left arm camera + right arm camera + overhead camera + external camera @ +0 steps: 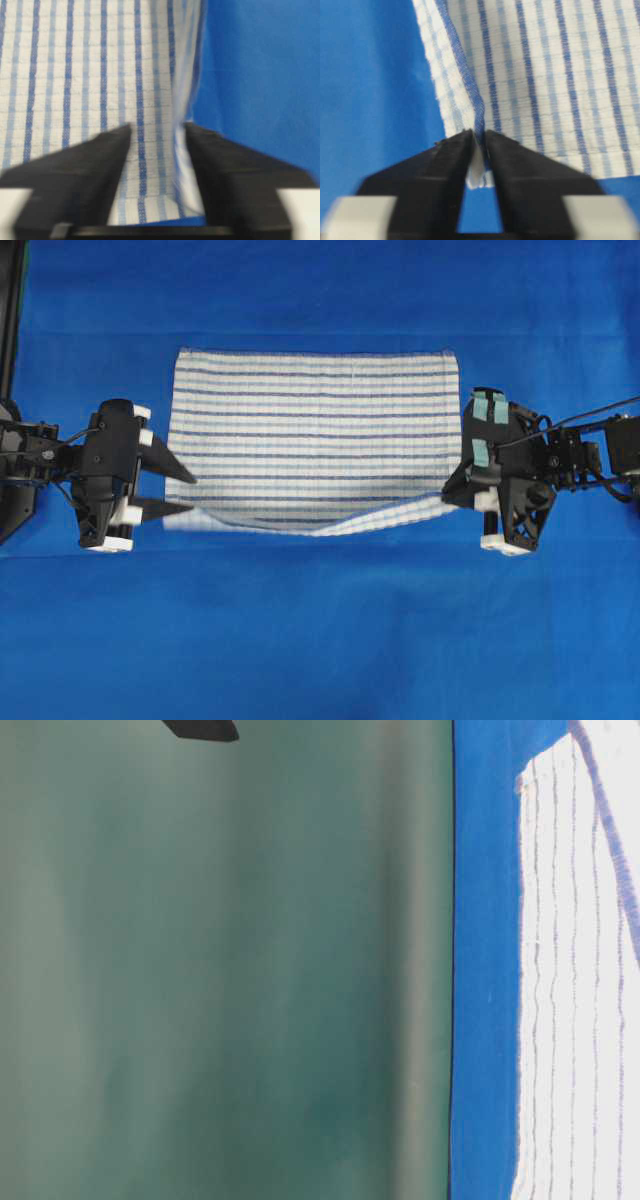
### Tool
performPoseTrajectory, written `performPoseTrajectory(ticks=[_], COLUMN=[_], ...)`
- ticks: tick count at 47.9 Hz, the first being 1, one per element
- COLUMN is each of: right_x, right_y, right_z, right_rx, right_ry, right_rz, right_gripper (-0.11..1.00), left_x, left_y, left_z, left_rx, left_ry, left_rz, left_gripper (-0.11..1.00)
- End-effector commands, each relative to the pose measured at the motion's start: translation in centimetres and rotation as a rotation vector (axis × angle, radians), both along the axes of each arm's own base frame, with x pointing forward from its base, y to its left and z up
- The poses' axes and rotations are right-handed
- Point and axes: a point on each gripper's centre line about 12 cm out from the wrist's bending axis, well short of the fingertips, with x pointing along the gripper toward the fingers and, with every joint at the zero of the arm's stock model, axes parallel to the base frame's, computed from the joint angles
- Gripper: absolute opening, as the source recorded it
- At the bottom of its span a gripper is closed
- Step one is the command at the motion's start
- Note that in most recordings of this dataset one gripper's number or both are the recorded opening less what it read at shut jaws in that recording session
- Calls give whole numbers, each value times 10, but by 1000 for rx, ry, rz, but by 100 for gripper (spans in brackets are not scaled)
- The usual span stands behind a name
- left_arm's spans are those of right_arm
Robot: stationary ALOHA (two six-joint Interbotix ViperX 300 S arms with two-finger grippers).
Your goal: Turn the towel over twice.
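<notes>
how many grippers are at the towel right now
2. The left gripper is at the towel's near-left corner; the right gripper is at its near-right corner.

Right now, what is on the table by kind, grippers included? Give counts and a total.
Towel: 1
Blue table covering: 1
Grippers: 2, the left gripper and the right gripper
Total: 4
</notes>
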Motion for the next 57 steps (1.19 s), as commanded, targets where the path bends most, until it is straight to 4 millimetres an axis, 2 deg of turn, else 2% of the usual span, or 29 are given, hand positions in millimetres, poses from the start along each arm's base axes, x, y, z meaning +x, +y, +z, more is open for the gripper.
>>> performPoseTrajectory(ticks=[1, 4, 7, 12, 17, 29, 42, 49, 57], right_x=[7, 8, 9, 9, 8, -1, -26, -35, -35], right_y=[7, 11, 13, 14, 10, -21, -47, -55, -57], right_z=[10, 13, 16, 23, 30, 61, 90, 97, 97], right_rx=[3, 4, 5, 2, -12, -73, -126, -136, -138], right_ry=[-38, -46, -55, -74, -98, -208, -331, -364, -367], right_rz=[22, 34, 42, 47, 50, -6, -80, -110, -118], right_gripper=[45, 61, 68, 62, 63, 62, 62, 62, 62], left_x=[4, 4, 4, 3, 0, -10, -31, -37, -36], left_y=[-6, -10, -12, -12, -9, 15, 28, 32, 33], left_z=[11, 13, 18, 24, 33, 63, 90, 93, 90], left_rx=[-3, -2, -2, 6, 12, 9, 12, 15, 17], left_ry=[-31, -29, -29, -33, -55, -185, -318, -336, -318], left_rz=[-23, -41, -47, -53, -46, 50, 108, 126, 128], left_gripper=[59, 76, 85, 82, 82, 82, 82, 82, 82])
